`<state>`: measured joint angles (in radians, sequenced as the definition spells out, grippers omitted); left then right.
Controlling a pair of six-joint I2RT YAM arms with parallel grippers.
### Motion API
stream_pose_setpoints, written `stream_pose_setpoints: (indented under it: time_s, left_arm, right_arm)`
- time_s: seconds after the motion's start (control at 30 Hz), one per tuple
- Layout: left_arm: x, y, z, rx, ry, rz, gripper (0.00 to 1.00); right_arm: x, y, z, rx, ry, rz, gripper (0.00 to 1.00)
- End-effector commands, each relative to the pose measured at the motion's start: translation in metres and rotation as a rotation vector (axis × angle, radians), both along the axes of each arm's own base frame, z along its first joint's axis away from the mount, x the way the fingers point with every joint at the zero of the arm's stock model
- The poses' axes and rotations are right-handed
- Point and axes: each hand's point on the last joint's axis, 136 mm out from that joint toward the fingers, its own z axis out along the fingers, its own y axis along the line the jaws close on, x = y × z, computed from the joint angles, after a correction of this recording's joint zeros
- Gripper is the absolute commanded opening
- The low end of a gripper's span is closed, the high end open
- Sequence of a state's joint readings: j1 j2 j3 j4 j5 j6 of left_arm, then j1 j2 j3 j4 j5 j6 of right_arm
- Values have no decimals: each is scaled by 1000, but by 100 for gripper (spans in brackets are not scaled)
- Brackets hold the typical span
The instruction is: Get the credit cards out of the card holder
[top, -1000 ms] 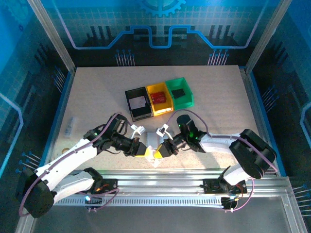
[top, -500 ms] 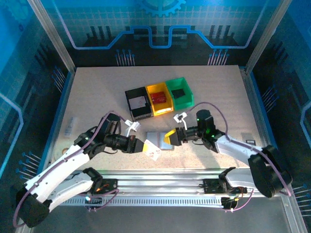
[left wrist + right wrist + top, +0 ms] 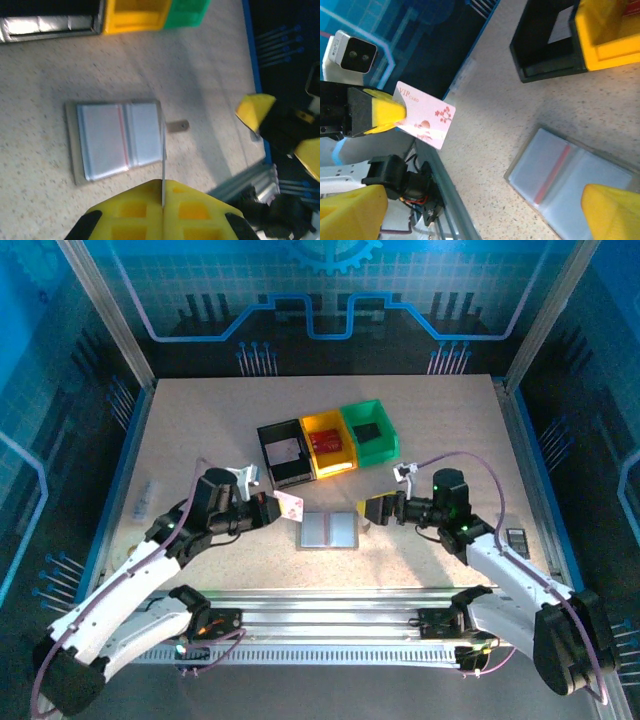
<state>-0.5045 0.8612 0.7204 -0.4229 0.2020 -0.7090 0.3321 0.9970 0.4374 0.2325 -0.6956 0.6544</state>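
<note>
Card holder: the grey card holder [image 3: 328, 530] lies open and flat on the counter [image 3: 200, 430]. Its two pale see-through sleeves face up, and a thin red stripe runs along one sleeve near the fold.
Left hand: the left hand [image 3: 274, 506] is clenched on a pink card [image 3: 291, 504], pinching one end of it between its yellow fingers [image 3: 384, 113]. It sits just left of the card holder, pointing toward it.
Pink card: pink and white, printed "VIP card" with a blossom pattern. It is held beside the card holder's left edge, apart from the holder. In the left wrist view it shows edge-on as a thin line rising from between the fingers.
Right hand: the right hand [image 3: 368, 512] is released, its jaws spread wide with nothing between them. It sits just right of the card holder, facing it.
Black bin: the black bin [image 3: 268, 465] stands beyond the card holder, toward its left side, with a white card [image 3: 287, 451] inside.
Yellow bin: the yellow bin [image 3: 334, 466] stands straight beyond the card holder, touching the black bin, with a red card [image 3: 328, 440] inside.
Green bin: the green bin [image 3: 388, 440] stands beyond the card holder, toward its right side, touching the yellow bin, with a small black block [image 3: 368, 430] inside.
</note>
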Motion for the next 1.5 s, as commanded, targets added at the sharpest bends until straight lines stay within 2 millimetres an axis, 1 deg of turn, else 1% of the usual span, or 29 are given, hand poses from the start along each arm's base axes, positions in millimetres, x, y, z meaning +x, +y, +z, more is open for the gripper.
stream_pose_setpoints:
  time_s: [0.0, 0.17, 0.3, 0.4, 0.53, 0.63, 0.73, 0.83, 0.93, 1.07, 1.23, 1.3, 1.47]
  left_arm:
    - [34, 9, 23, 21, -98, 114, 0]
    - [66, 21, 23, 86, -130, 197, 0]
    - [94, 37, 20, 103, -143, 288, 0]
    - [118, 42, 16, 112, -131, 337, 0]
    - [147, 37, 9, 90, -100, 379, 0]
    - [167, 38, 2, 125, -90, 415, 0]
    - [185, 36, -6, 131, -82, 432, 0]
    - [201, 35, -18, 148, -60, 450, 0]
    - [213, 32, -33, 170, -35, 448, 0]
    - [226, 31, -53, 173, 3, 464, 0]
    - [237, 36, -72, 195, 35, 485, 0]
    - [241, 38, -78, 205, 39, 496, 0]
    - [252, 36, -84, 195, 46, 506, 0]
  right_arm:
    - [4, -13, -13, -25, 49, -78, 100]
    - [3, -13, -13, -3, 51, -72, 100]
    - [1, -10, -13, 11, 54, -48, 100]
    - [-1, -10, -14, 12, 55, -42, 100]
    - [-2, -10, -15, 11, 48, -42, 100]
    - [-3, -11, -13, 9, 36, -43, 100]
    - [-4, -10, -13, 5, 27, -41, 100]
    - [-5, -9, -13, 5, 21, -34, 100]
    - [-6, -8, -12, 3, 17, -28, 100]
    - [-8, -5, -12, 2, 12, -17, 100]
    - [-10, -3, -12, -4, 6, -8, 100]
    - [-11, -2, -13, -6, 4, -5, 100]
    - [-14, 2, -16, -20, 0, 7, 100]
